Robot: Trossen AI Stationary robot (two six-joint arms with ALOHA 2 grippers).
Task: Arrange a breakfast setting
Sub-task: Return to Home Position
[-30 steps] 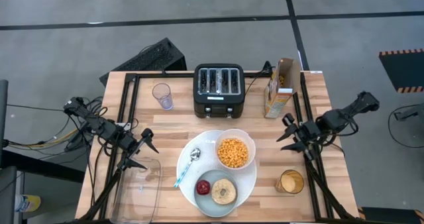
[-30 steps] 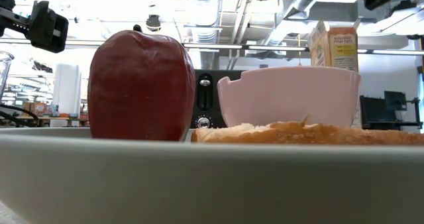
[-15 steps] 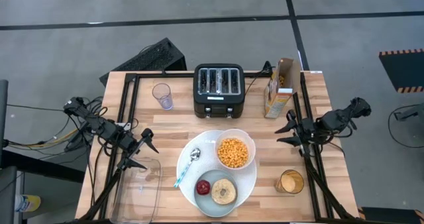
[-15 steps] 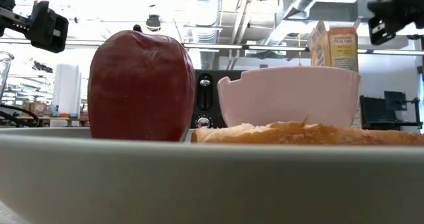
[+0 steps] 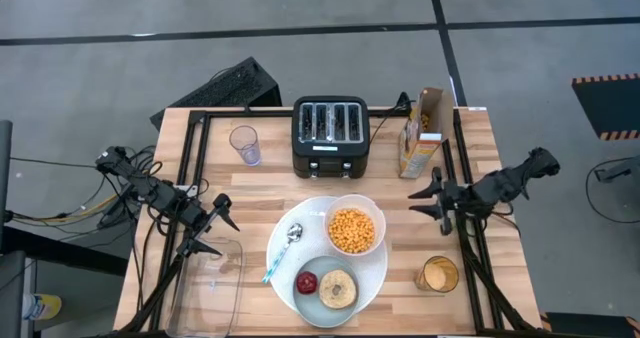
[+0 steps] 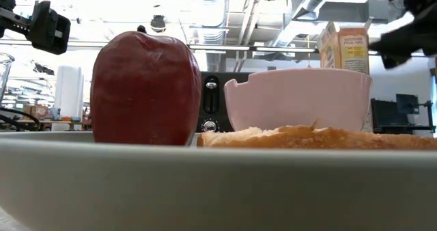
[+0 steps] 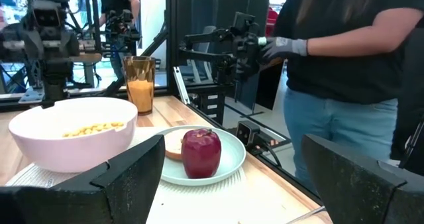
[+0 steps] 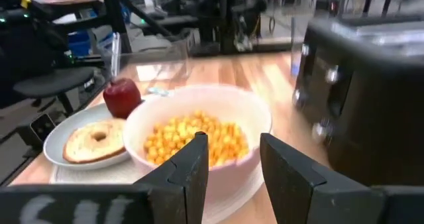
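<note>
The large round white plate (image 5: 375,268) lies on the light wooden table (image 5: 250,183). On it are a white bowl (image 5: 353,198) full of yellow cereal (image 5: 352,230), a blue-handled metal spoon (image 5: 282,251), and a small pale-blue plate (image 5: 305,304). The small plate holds a small red apple (image 5: 306,282) and a toasted bagel (image 5: 347,291), with the apple on the left.

Left of the big plate hangs the left gripper (image 5: 229,241), jaws wide apart and empty, near a clear plastic tub (image 5: 212,283). Right of the plate is the right gripper (image 8: 233,141), jaws only a little apart, holding nothing. Beyond the plate stand a black toaster (image 5: 331,136), a clear empty glass (image 5: 245,145) and an open cereal box (image 5: 424,131). A glass of orange juice (image 5: 438,275) stands right of the plate.

The floor is grey with dark lines. Past the table stands a person (image 7: 344,65) in a dark top and blue jeans (one gloved hand (image 7: 285,48) is on a black rig).

In the low view the small plate's rim fills the bottom. The apple hides part of the toaster, and only the bagel's top shows.
</note>
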